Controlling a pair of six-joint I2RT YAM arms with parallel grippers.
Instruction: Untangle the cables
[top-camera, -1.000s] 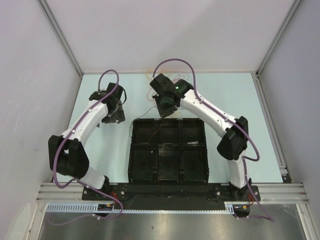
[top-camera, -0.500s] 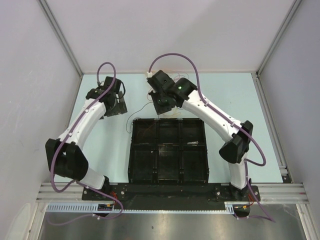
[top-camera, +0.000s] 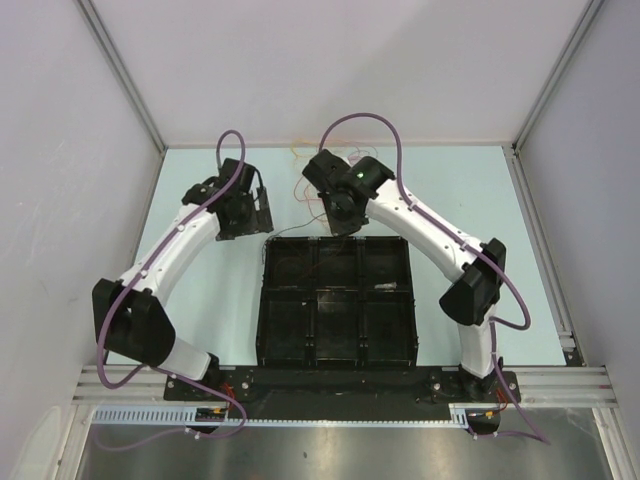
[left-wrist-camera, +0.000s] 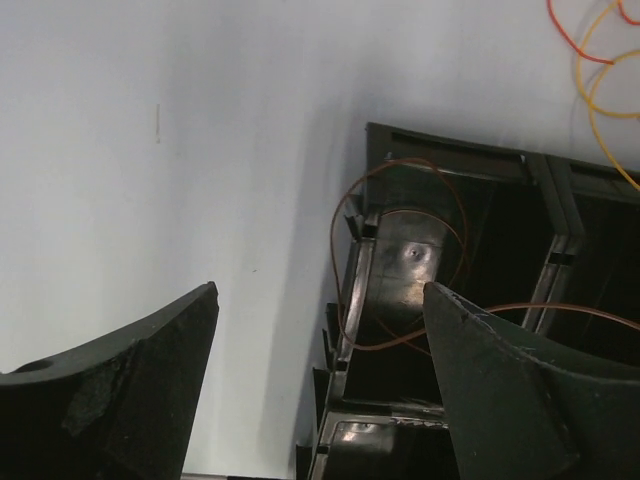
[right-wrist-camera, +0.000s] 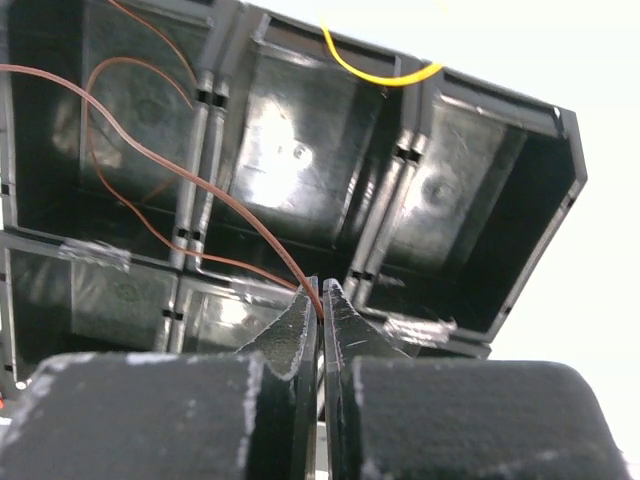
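At the far edge of the tray (left-wrist-camera: 445, 148), your right gripper (right-wrist-camera: 322, 300) has returned clamped on the brown cable (right-wrist-camera: 150, 160); your left gripper (left-wrist-camera: 320, 300), open, has swung alongside to help.

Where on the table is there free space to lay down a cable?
Bare table lies right of the tray, out to the side rail, and also left of it, near the left arm. The far middle is crowded: loose cables, the left gripper and the right gripper, shut on a brown cable.
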